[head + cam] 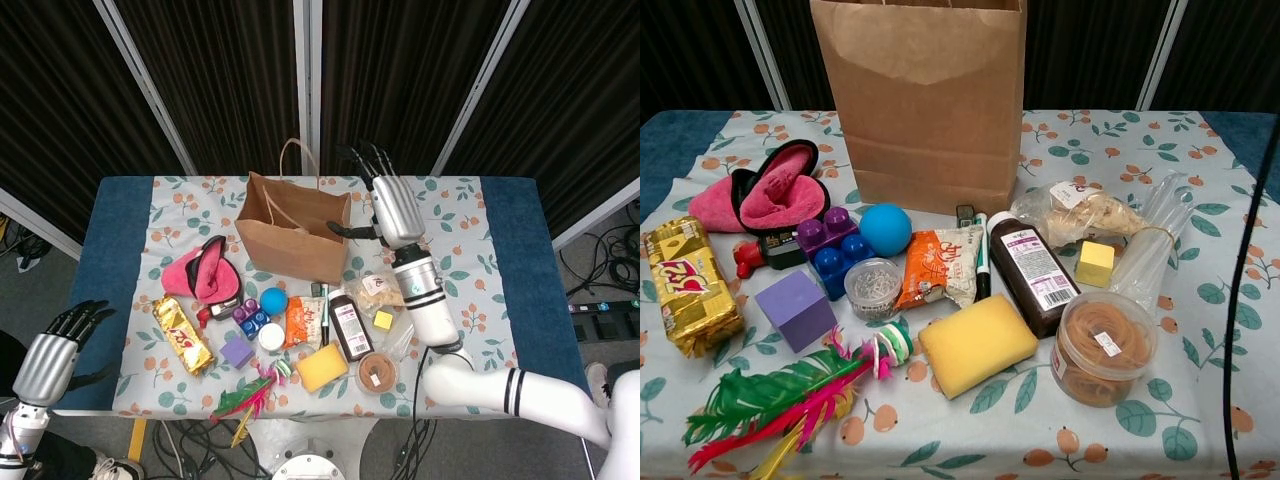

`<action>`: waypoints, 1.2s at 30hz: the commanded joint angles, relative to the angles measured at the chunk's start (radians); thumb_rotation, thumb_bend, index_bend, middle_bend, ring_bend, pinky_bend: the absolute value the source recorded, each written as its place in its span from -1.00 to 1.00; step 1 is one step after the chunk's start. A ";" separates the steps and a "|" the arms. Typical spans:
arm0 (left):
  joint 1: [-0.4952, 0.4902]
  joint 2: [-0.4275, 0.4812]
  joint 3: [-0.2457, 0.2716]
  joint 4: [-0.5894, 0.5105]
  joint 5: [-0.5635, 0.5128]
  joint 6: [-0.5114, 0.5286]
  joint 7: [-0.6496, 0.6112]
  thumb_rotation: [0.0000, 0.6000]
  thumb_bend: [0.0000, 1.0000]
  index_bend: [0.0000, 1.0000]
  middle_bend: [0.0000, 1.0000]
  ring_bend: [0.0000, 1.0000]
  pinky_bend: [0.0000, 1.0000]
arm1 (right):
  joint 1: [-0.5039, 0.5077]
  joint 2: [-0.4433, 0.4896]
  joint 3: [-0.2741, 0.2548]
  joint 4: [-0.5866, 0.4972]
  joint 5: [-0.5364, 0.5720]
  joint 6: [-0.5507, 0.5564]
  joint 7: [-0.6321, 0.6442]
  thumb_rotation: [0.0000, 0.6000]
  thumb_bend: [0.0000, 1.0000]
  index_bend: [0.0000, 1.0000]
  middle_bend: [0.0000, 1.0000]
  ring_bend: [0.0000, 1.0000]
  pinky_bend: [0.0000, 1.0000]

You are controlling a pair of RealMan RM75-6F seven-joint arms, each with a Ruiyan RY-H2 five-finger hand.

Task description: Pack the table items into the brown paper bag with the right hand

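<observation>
Left hand [45,365] hangs off the table's [115,215] near-left corner, fingers apart, empty. Brown paper bag [291,238] stands upright mid-table; right hand [394,208] hovers just beside its right rim, fingers spread, empty.

Brown paper bag [920,105] at centre. In front of bag: blue ball [885,229], yellow sponge [976,343], purple cube [794,308]. Left of bag: pink slipper [770,193], gold snack pack [688,284] w/ red lettering. Bench cloth [1200,200] white w/ orange-berry & green-leaf print.

lab, black curtains [400,70], floor cables [605,262]
</observation>
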 commanded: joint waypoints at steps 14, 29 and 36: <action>0.003 -0.022 0.009 -0.005 0.014 0.004 0.022 1.00 -0.78 -0.47 -0.47 -0.65 -0.49 | -0.264 0.386 -0.478 0.163 -0.477 -0.099 -0.045 1.00 -0.99 -0.61 -0.53 -0.89 -1.00; 0.000 -0.019 0.006 0.009 0.008 -0.002 0.039 1.00 -0.78 -0.47 -0.47 -0.65 -0.49 | -0.206 0.079 -0.565 0.606 -0.572 -0.213 0.138 1.00 -1.00 -0.53 -0.53 -0.92 -1.00; -0.005 -0.024 0.001 0.027 0.005 -0.003 0.035 1.00 -0.78 -0.47 -0.47 -0.65 -0.49 | -0.180 0.007 -0.563 0.693 -0.585 -0.207 0.173 1.00 -1.00 -0.52 -0.54 -0.93 -1.00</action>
